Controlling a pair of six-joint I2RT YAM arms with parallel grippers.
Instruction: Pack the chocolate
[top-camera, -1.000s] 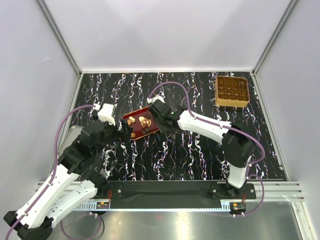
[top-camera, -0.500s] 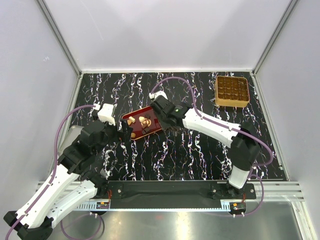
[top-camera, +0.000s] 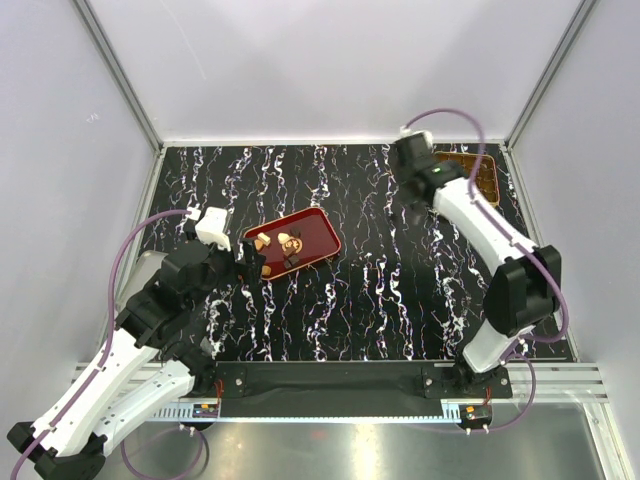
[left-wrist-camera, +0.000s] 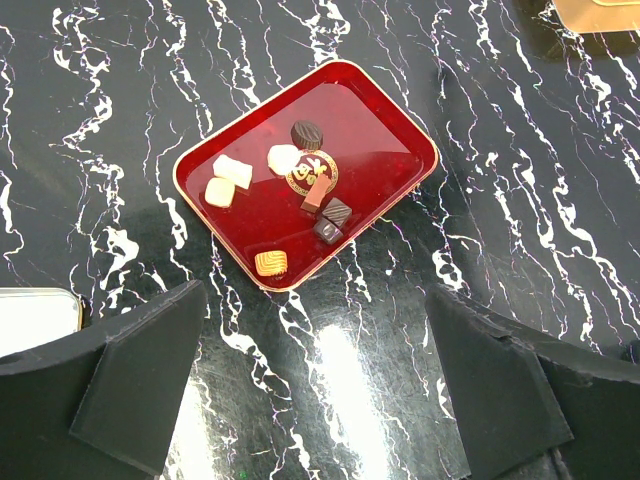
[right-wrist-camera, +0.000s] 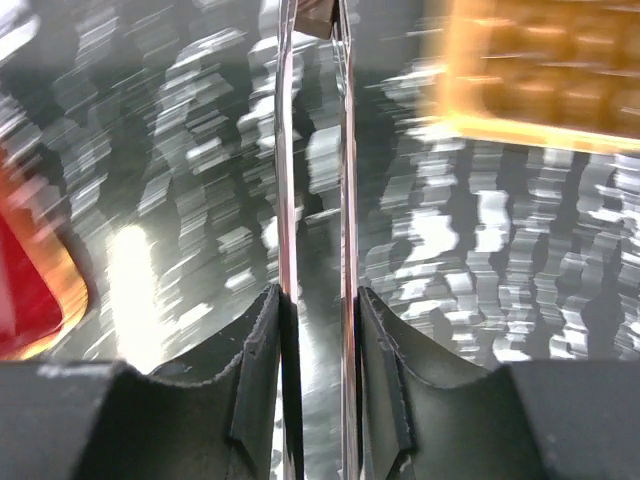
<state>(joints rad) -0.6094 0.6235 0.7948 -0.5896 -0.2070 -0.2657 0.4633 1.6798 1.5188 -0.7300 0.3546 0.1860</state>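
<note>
Cream and dark chocolate lumps (left-wrist-camera: 283, 158), one perhaps caramel-coloured.

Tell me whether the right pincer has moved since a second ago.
Yes. In the top view the right pincer, gripping a dark chocolate, has swung away from the red tray, rightward and farther back, to beside the golden box.

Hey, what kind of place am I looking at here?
Probably a robotics lab test cell rather than a kitchen: a left arm and right arm bolted to one rail, plain white walls boxing in a marble-patterned table, and a red tray of chocolates plus a golden box laid out.
</note>
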